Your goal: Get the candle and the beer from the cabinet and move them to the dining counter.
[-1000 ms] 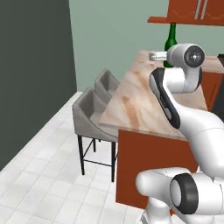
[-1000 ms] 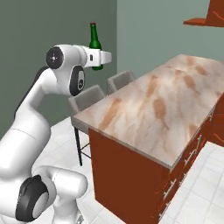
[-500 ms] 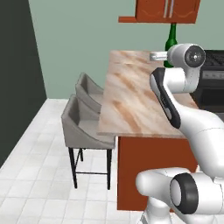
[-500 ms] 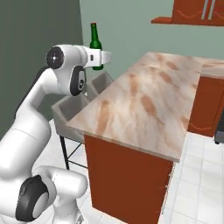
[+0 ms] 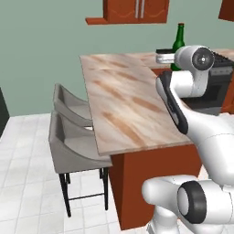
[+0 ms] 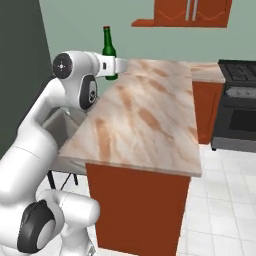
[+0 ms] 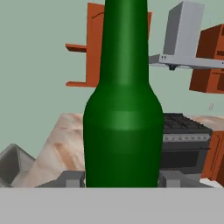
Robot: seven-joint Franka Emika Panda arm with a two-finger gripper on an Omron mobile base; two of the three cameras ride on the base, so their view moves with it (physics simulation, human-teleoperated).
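Note:
The beer (image 7: 122,122), a dark-green glass bottle, stands upright in my gripper (image 7: 122,180), which is shut on its lower body. Grey fingers (image 7: 70,178) press it from both sides. From the base I see the beer (image 5: 178,42) held high beside the far end of the dining counter (image 5: 123,105), with the gripper (image 5: 172,59) at its base. In the right base view the beer (image 6: 108,47) and gripper (image 6: 113,70) hang above the left edge of the dining counter (image 6: 145,115). The cabinet (image 5: 135,9) (image 6: 192,12) hangs on the far wall with its doors closed. The candle is out of view.
Two grey bar stools (image 5: 77,146) stand along the counter's left side. A black stove (image 6: 240,110) sits to the right of the counter, with a grey range hood (image 7: 183,39) above it. White tiled floor (image 5: 27,183) lies on the left.
The whole scene has swung across both base views, so the base has moved; the counter now lies more squarely ahead and closer. The bottle stays in the gripper at the same height.

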